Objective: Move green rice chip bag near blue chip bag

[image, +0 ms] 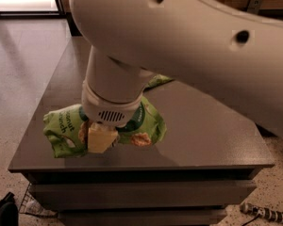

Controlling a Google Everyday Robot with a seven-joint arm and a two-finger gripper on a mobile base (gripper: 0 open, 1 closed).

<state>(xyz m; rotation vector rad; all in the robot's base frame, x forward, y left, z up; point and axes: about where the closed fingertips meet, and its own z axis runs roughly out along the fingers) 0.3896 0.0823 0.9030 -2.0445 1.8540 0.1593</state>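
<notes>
Puffy, crumpled green rice chip bag (pixel 61 131) near front edge of table (pixel 212 135), gripper (pixel 102 139) over its middle.

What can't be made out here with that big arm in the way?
In the camera view:
The blue chip bag is nowhere in sight; the arm covers much of the far table.
The green rice chip bag has its middle hidden under the end effector, which holds it up near the table's front edge.
A green scrap behind the arm is mostly covered, so it is unidentifiable.
</notes>
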